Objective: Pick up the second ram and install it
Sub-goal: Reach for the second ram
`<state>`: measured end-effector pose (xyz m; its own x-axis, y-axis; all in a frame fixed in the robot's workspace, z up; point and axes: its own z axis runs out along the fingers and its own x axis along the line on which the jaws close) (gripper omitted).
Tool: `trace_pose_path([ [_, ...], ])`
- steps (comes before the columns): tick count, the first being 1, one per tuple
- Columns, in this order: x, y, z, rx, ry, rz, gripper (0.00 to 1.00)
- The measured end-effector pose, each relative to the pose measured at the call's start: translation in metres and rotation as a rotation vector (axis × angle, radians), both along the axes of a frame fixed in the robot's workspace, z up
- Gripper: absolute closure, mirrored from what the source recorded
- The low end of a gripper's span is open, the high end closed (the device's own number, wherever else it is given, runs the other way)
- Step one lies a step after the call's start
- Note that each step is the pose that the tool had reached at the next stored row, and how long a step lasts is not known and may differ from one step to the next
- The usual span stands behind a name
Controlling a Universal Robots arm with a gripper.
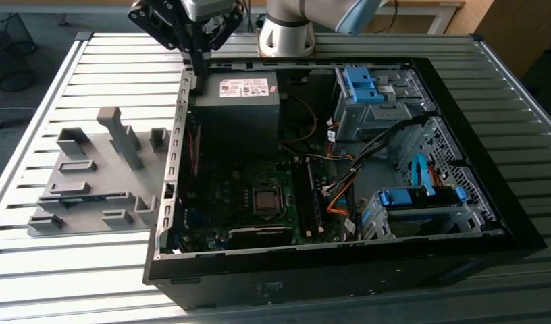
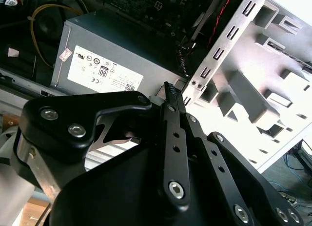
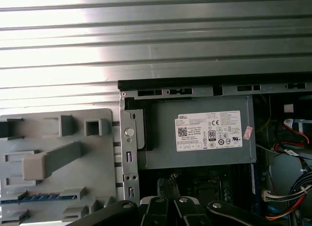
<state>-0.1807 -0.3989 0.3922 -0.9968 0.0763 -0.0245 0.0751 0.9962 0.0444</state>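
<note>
The second ram (image 3: 34, 197) shows in the first wrist view as a thin blue edge with dark chips, lying in a slot of the grey holder plate (image 1: 86, 182) beside the computer case. My gripper (image 1: 196, 74) hangs over the far left wall of the open case (image 1: 181, 135), next to the power supply (image 1: 240, 101). Its black fingers (image 2: 170, 96) are pressed together and hold nothing. The holder plate lies to the exterior view's left of the gripper and nearer the camera. The motherboard's memory slots (image 1: 307, 199) run along the case floor.
The case stands on a slatted metal table (image 1: 95, 54). Blue drive-bay clips (image 1: 361, 84) and cable bundles (image 1: 348, 196) crowd the case's right half in the exterior view. Upright grey posts (image 1: 122, 138) rise from the holder plate. The arm's base (image 1: 289, 30) stands behind the case.
</note>
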Motion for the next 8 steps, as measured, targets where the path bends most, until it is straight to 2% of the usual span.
trace_pose_path([
  [8, -0.0027, 0.0, -0.0001, 0.0, 0.0, 0.0, 0.9],
])
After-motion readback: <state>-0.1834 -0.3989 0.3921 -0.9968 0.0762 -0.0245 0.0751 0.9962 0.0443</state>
